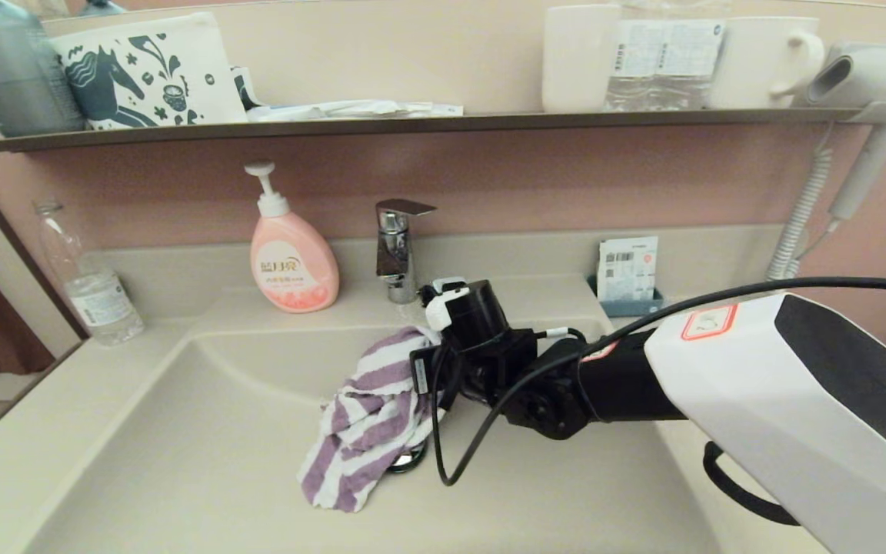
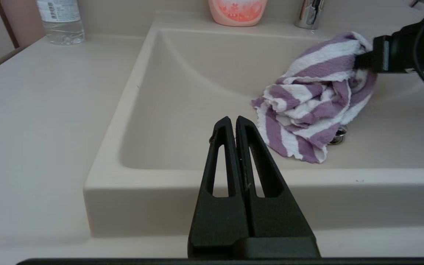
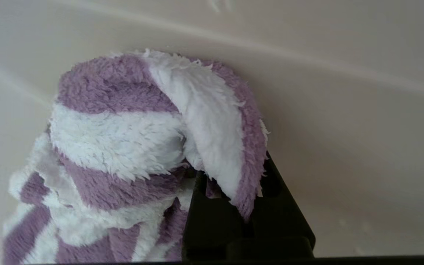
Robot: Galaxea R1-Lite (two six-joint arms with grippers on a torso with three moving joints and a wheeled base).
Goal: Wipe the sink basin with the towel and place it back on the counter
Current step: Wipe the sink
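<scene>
The purple and white striped towel [image 1: 370,415] [image 2: 315,99] [image 3: 131,140] hangs bunched inside the cream sink basin [image 1: 204,431] [image 2: 182,95] [image 3: 344,110]. Its lower end drapes over the chrome drain plug [image 1: 410,459] [image 2: 339,135]. My right gripper [image 1: 424,362] [image 2: 366,60] [image 3: 230,173] reaches in from the right and is shut on the towel's upper fold, its fingertips buried in the cloth. My left gripper [image 2: 233,119] is shut on nothing and sits low in front of the basin's front rim, outside the head view. The counter [image 1: 20,431] [image 2: 39,110] lies flat left of the basin.
A pink soap pump bottle [image 1: 289,258] and a chrome faucet [image 1: 397,246] stand behind the basin. A water bottle [image 1: 93,281] is at the back left. A card holder [image 1: 627,269] sits back right, under a dark shelf [image 1: 412,123] and a hair dryer [image 1: 874,85].
</scene>
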